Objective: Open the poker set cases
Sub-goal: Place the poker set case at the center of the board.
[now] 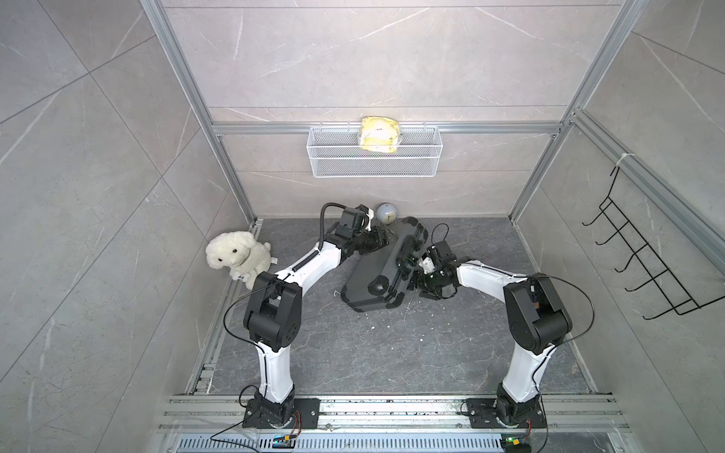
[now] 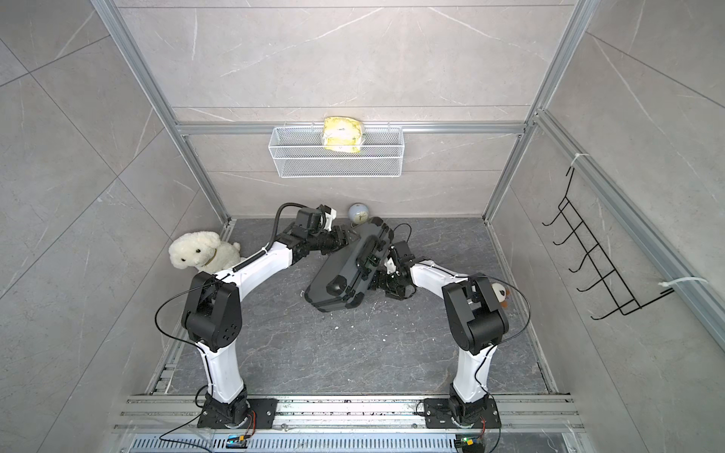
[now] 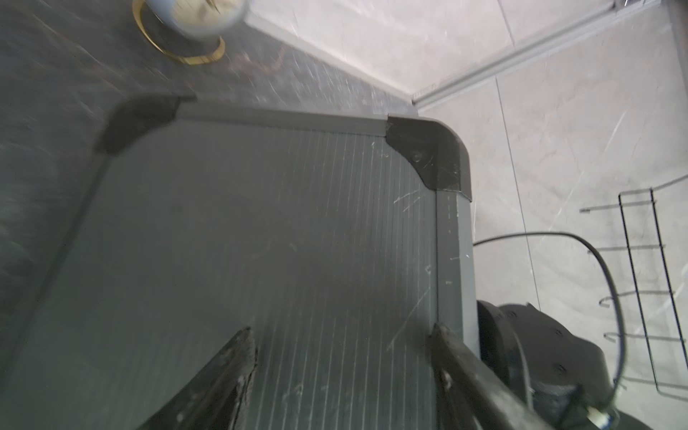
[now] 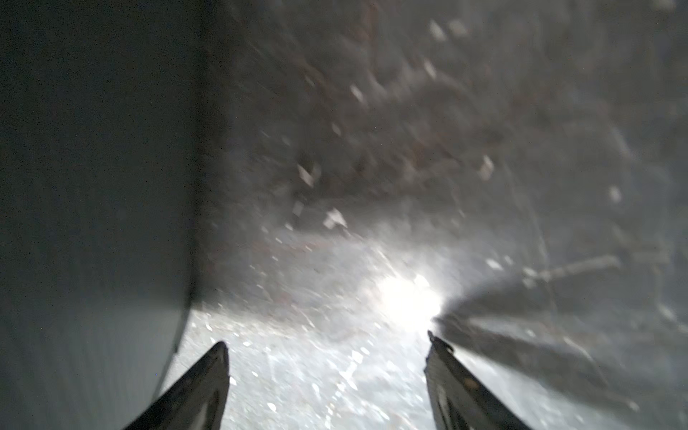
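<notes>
On floor (image 1: 353,353), case (image 1: 368,274) on edge, long axis diagonal; left claw (image 3: 340,329), right claw (image 4: 327,338) apart.

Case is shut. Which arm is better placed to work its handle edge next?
Right, probably: the right gripper, open, sits low beside the case, close under its handle. The left gripper, part open, faces the ribbed face, better for bracing.

Poker case (image 1: 376,270) mid-floor, standing on its long edge, handle side up. Just behind the case: small round clock (image 1: 386,213). Left of it, against the broad face: left gripper (image 3: 342,331); farther left, well apart: plush dog (image 1: 237,255). Right of it, just beside: right gripper (image 4: 327,342). High behind it, on the wall: wire basket (image 1: 374,166), a packet (image 1: 379,133) in it.
</notes>
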Available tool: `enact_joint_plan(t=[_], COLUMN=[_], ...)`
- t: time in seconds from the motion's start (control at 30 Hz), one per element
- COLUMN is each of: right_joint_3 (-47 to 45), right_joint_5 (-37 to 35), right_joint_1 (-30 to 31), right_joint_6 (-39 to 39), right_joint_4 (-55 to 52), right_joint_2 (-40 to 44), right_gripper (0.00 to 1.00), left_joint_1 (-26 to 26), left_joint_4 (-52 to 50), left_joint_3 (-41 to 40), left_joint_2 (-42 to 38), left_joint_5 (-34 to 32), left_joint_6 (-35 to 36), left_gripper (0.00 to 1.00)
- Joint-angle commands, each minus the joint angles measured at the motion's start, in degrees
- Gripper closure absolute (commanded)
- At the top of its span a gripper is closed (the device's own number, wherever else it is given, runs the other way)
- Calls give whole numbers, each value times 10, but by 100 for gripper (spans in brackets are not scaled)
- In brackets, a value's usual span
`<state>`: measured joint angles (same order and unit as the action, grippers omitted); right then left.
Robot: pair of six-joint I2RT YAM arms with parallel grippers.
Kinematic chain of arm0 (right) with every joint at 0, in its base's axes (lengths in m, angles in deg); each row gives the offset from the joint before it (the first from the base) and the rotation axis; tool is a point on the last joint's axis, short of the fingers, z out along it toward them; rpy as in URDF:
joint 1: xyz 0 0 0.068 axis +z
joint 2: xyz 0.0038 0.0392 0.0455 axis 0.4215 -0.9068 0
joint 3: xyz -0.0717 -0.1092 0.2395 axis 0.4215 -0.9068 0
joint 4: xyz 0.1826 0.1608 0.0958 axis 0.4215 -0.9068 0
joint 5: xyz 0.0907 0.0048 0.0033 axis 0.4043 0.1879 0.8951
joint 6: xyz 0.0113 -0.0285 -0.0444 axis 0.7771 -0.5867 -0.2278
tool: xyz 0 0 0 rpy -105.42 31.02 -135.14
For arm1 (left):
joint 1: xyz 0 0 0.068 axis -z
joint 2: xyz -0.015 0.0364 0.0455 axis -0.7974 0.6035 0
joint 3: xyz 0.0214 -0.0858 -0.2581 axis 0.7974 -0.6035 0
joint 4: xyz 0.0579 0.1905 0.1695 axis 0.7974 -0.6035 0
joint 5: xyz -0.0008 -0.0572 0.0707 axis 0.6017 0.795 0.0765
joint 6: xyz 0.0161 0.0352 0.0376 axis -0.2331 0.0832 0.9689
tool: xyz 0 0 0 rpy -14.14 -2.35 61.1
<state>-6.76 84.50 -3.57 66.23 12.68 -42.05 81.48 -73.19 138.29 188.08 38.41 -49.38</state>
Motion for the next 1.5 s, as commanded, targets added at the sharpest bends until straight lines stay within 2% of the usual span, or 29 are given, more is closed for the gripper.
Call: enact_joint_plan(t=[0.0,0.17,0.4,0.53,0.63,0.7,1.03,1.27,1.37,1.47], right_joint_3=[-4,-68,-153,-220,-294,-305,-319,-333,-338,-344], right_joint_5=[63,41,0,-25,-29,-33,-50,3,-6,15], right_joint_1=[7,24,37,39,40,40,7,-10,-22,-42], right_joint_6=[6,37,145,173,164,138,119,124,106,97], right_joint_4=[86,130,210,331,496,521,519,568,503,460], right_joint_2=[40,61,99,137,157,159,163,148,177,206], right_gripper=[16,15,11,12,9,7,3,0,0,0], left_joint_1=[7,14,13,12,11,10,-5,-13,-13,-14], left_joint_4=[25,62,117,130,123,112,80,74,77,76], left_joint_3=[-9,-79,-186,-203,-197,-190,-181,-178,-175,-178], left_joint_2=[3,-17,-62,-61,-52,-50,-46,-39,-32,-33], left_joint_5=[34,36,24,25,31,29,23,34,41,38], left_joint_6=[0,-10,-32,-37,-35,-26,-1,6,5,9], left_gripper=[25,26,26,26,26,26,26,25,25,25])
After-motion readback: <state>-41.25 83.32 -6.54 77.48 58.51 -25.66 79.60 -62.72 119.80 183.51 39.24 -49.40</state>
